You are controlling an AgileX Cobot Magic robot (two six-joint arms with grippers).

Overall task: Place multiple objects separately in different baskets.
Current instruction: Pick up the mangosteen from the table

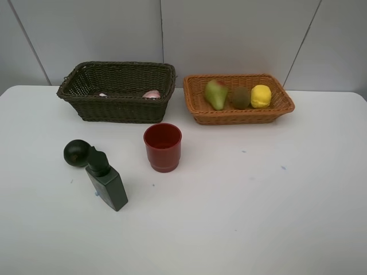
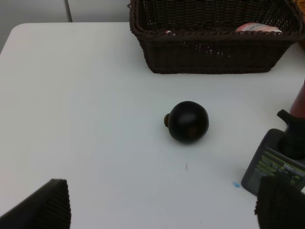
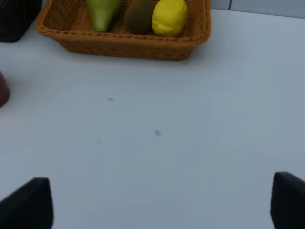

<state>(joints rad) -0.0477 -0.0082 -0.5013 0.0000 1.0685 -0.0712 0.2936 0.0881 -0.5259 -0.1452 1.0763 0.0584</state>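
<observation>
The dark brown basket [image 1: 117,109] stands at the back left. A pink-white item [image 1: 152,94] and a small pale bit [image 1: 102,94] lie in it; I cannot tell marker from pink bottle. The orange-tan basket [image 1: 241,116] holds the pear [image 1: 215,93], kiwi [image 1: 241,97] and lemon [image 1: 261,95]. The red cup [image 1: 163,147] stands upright on the table. The dark round fruit [image 1: 77,153] sits apart from the dark green bottle [image 1: 106,182], which lies on its side. My left gripper [image 2: 162,210] is open, short of the fruit [image 2: 188,121]. My right gripper [image 3: 159,205] is open over bare table.
The table's [image 1: 258,217] white top extends to the front and right. A grey panelled wall [image 1: 229,34] rises behind the baskets. Neither arm shows in the high view. The cup's edge [image 3: 2,90] shows in the right wrist view.
</observation>
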